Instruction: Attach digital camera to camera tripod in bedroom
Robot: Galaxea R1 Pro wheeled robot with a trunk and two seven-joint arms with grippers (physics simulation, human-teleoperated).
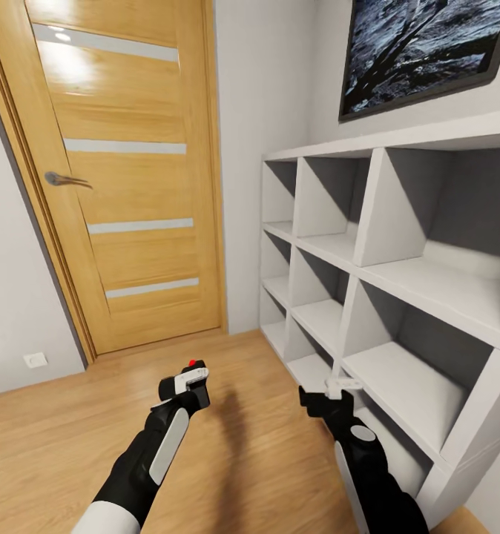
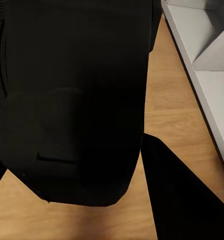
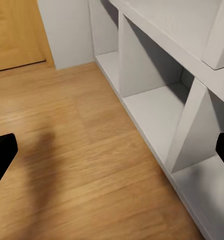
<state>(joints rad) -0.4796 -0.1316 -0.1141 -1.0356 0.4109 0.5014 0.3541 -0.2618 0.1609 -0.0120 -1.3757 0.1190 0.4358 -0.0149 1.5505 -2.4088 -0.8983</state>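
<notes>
I'd turn slowly, my left gripper [image 1: 192, 377] apparently clamping the camera [image 2: 72, 100]; right gripper [image 1: 337, 389] spread wide beside the shelf [image 1: 398, 274].

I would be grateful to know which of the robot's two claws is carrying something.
The left claw: it is shut on the digital camera, red dot on top. The right claw is open, holding nothing.

Head view high, facing door [image 1: 124, 170]; wrist views low, sharing shelf [image 1: 398, 282] and floor [image 1: 57, 437].
</notes>
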